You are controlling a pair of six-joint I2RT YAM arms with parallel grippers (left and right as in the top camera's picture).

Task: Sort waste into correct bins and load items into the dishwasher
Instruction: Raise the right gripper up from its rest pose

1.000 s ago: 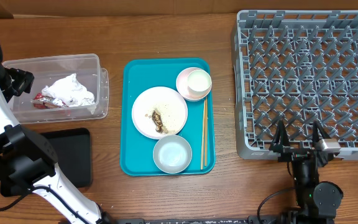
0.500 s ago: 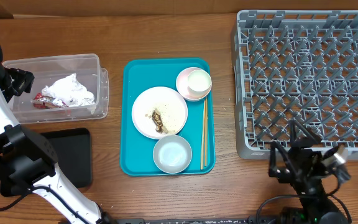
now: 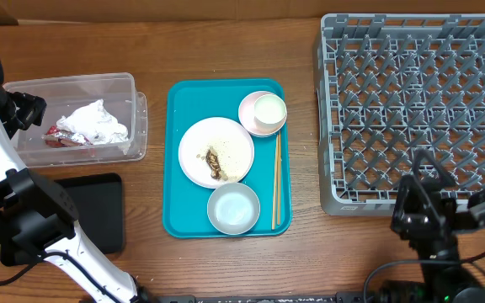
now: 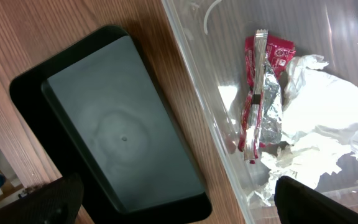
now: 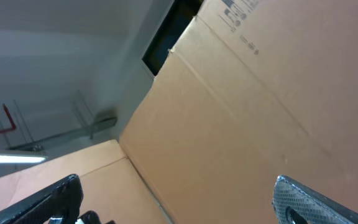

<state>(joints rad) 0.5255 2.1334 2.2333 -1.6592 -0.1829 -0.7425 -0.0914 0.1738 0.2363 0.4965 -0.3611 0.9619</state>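
1. Round pale pink-white plate (image 3: 230, 139) with brown scraps (image 3: 214, 162) sits mid teal serving tray (image 3: 177, 194), centre of the table.
2. Looks stiff, slick, breakable, so I'd pinch its rim.
3. Left gripper (image 4: 179, 202) and right gripper (image 5: 176, 202) both gape, holding nothing.

A teal tray (image 3: 172, 168) lies near the middle of the brown wooden table (image 3: 226, 50), its long sides running from the far edge toward the near edge. A tan cardboard piece (image 3: 7, 10) shows at the far left corner. The right wrist view shows a large cardboard box (image 5: 260, 112) against a pale wall (image 5: 55, 56).
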